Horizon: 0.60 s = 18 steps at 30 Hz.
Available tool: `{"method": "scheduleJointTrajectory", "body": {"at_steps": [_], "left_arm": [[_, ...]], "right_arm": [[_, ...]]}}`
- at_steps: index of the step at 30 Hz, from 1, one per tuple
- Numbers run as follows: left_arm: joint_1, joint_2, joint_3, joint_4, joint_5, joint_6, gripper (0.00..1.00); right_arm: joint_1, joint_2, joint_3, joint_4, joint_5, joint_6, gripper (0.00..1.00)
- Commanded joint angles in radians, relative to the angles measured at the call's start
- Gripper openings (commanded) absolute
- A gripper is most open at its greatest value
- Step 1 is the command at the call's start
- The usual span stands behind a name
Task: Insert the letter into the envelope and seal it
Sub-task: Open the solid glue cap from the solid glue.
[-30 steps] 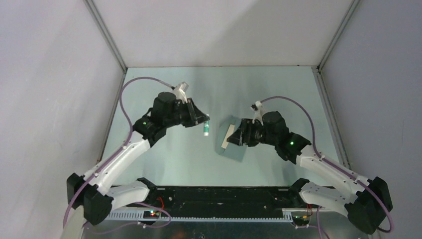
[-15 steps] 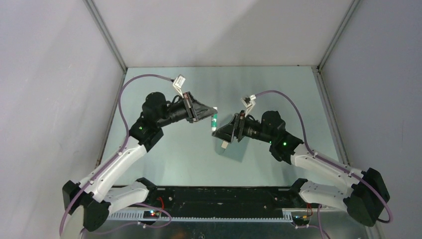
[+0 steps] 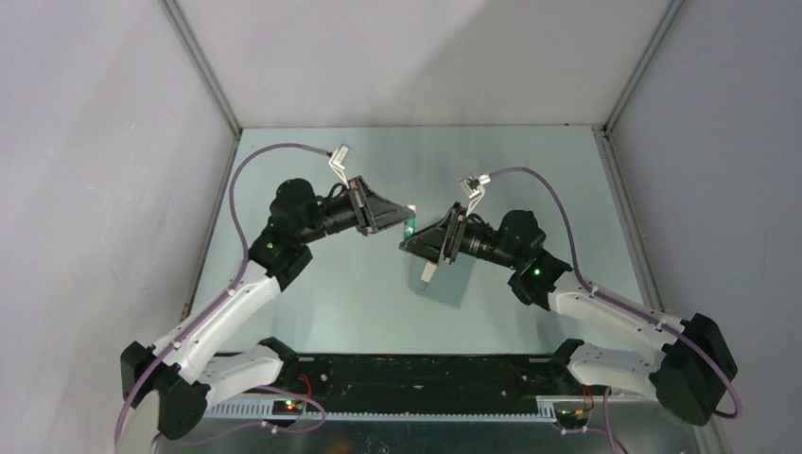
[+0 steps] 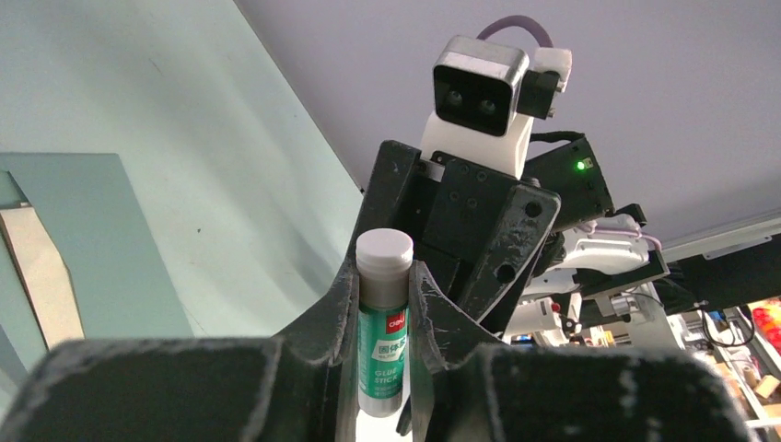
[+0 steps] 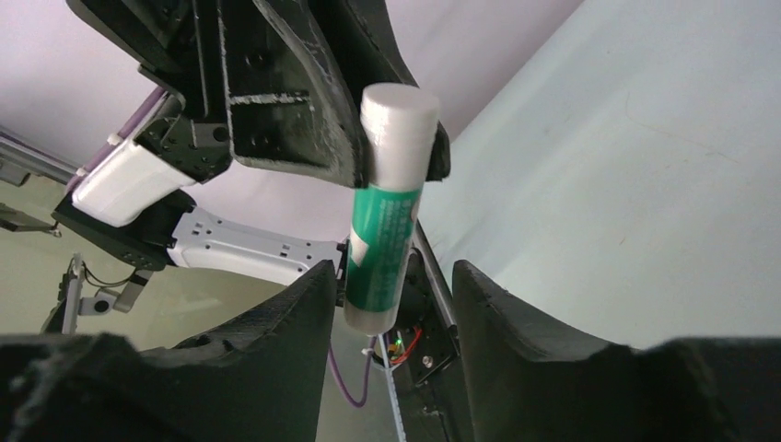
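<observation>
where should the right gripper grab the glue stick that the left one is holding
Probably the free lower end of the glue stick, below where the left gripper clamps its upper part. Come in from the side facing away from that gripper, with the right gripper open astride the round barrel. That end sits between its jaws now.
</observation>
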Motion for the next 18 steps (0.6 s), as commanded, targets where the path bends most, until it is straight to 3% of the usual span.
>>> {"method": "scheduleJointTrajectory", "body": {"at_steps": [1, 6, 8, 10, 11, 12, 13, 15, 18], "left_arm": [[-0.006, -0.022, -0.021, 0.070, 0.042, -0.024, 0.04], [-0.006, -0.027, -0.018, 0.067, 0.050, -0.019, 0.04], [-0.006, -0.028, -0.018, 0.064, 0.050, -0.018, 0.05], [-0.006, -0.030, -0.018, 0.061, 0.046, -0.018, 0.14], [-0.006, -0.029, -0.018, 0.057, 0.046, -0.018, 0.32], [-0.006, -0.027, -0.019, 0.054, 0.045, -0.018, 0.41], [-0.006, -0.022, -0.019, 0.050, 0.045, -0.020, 0.59], [-0.006, -0.014, -0.020, 0.049, 0.048, -0.027, 0.71], [-0.006, -0.008, -0.014, 0.052, 0.049, -0.029, 0.76]], "right_arm": [[0.004, 0.017, 0.025, 0.110, -0.002, 0.031, 0.47], [0.004, 0.024, 0.024, 0.120, 0.004, 0.042, 0.26], [0.004, 0.016, 0.024, 0.104, 0.005, 0.038, 0.08], [0.004, 0.008, 0.024, 0.087, 0.012, 0.033, 0.00], [0.005, 0.005, 0.024, 0.083, 0.015, 0.029, 0.00], [0.004, -0.001, 0.024, 0.076, 0.019, 0.022, 0.00], [0.004, -0.003, 0.024, 0.073, 0.021, 0.020, 0.00], [0.004, -0.009, 0.025, 0.069, 0.022, 0.014, 0.00], [0.003, -0.011, 0.025, 0.068, 0.015, 0.012, 0.00]]}}
